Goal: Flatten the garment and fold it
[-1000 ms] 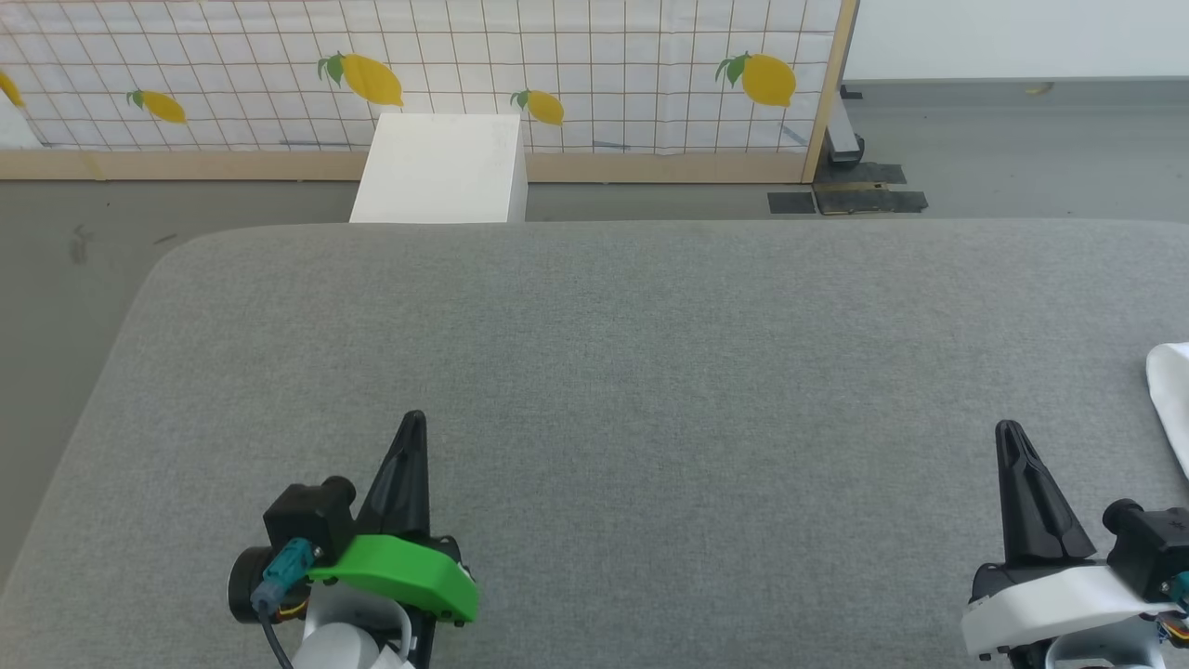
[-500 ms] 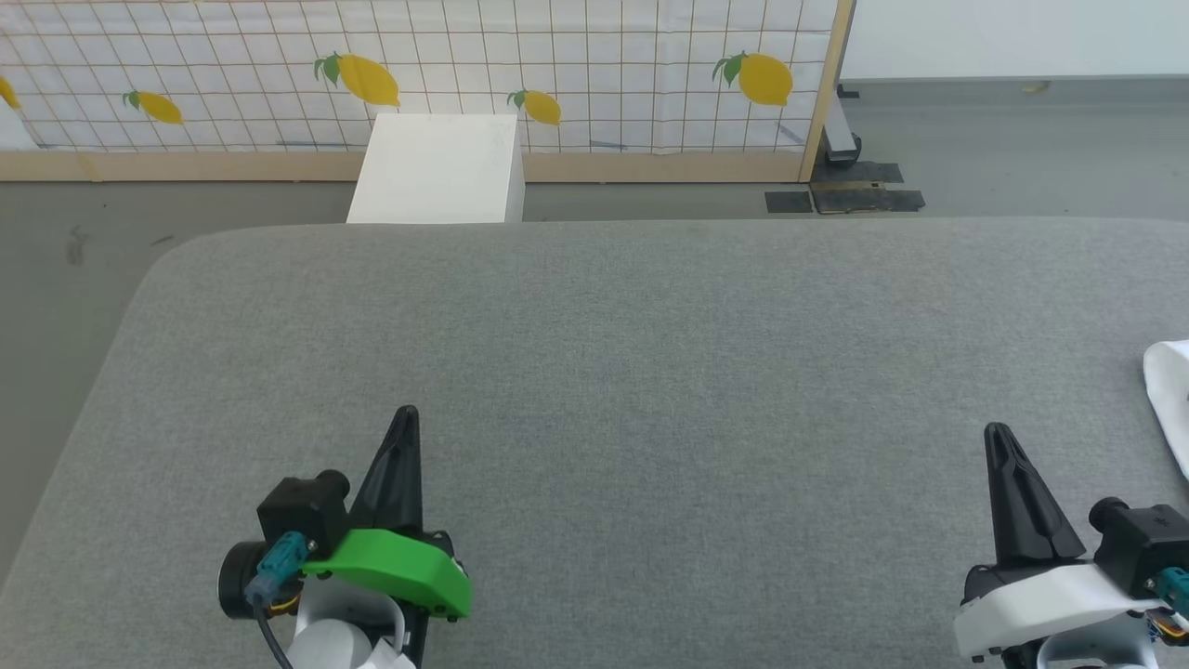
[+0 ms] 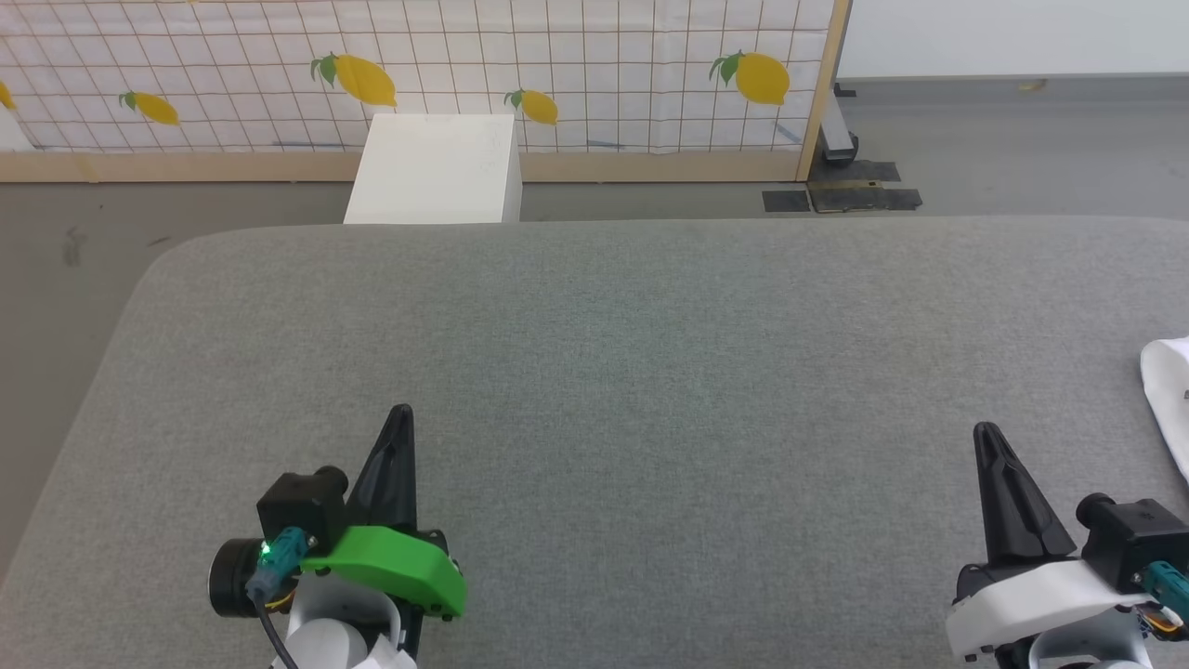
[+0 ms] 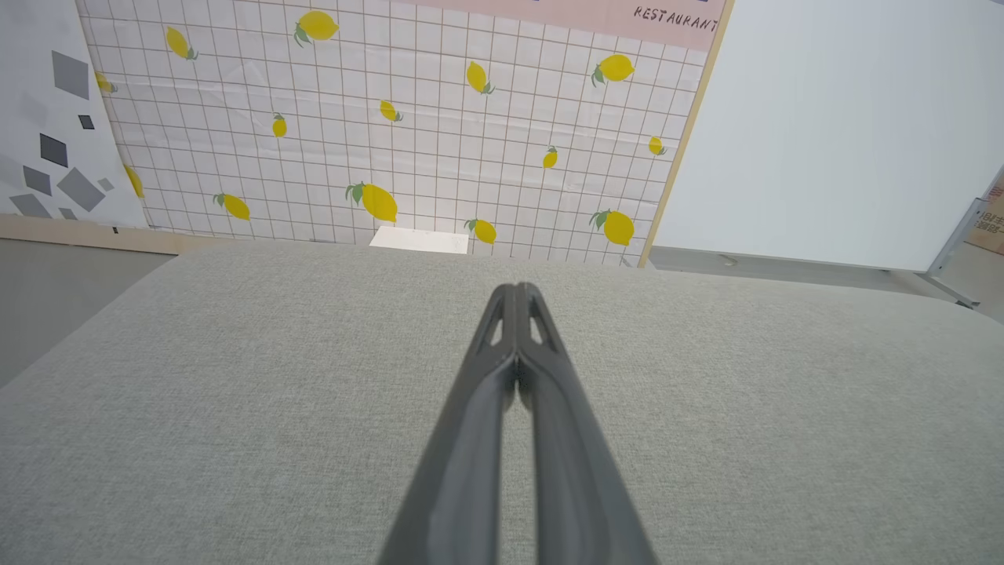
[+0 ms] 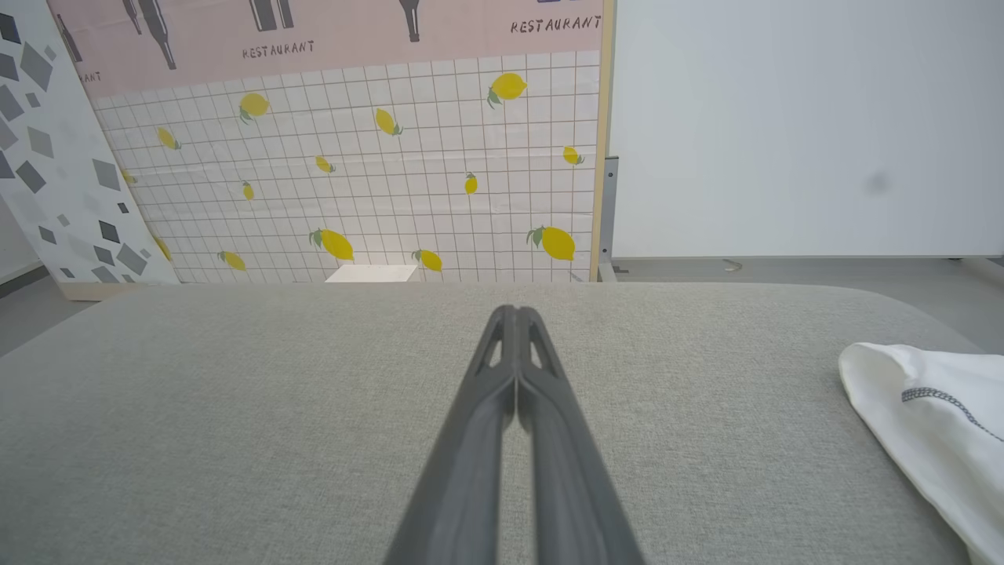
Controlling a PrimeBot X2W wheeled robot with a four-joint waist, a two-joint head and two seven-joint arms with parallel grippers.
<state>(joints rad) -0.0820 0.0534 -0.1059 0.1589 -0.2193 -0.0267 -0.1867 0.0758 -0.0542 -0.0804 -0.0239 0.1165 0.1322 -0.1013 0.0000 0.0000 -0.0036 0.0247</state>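
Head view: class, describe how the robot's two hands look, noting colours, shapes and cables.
The left hand has long black fingers tapering to a point, a green curved cover, a black camera, a teal plug and black cable. The right hand has the same fingers, camera and teal plug, but a white cover.

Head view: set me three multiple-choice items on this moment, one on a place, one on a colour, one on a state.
1. Where on the grey padded surface does the garment lie?
A. at its right edge
B. in its middle
C. at its far left corner
2. What colour is the cover behind the left tool?
A. red
B. green
C. blue
3. How is the right tool?
A. open
B. shut on the garment
C. shut, holding nothing
Key: 1 A, white cloth shows at the right border; 2 B, the cover is bright green; 3 C, its fingers meet over bare surface, apart from the garment.
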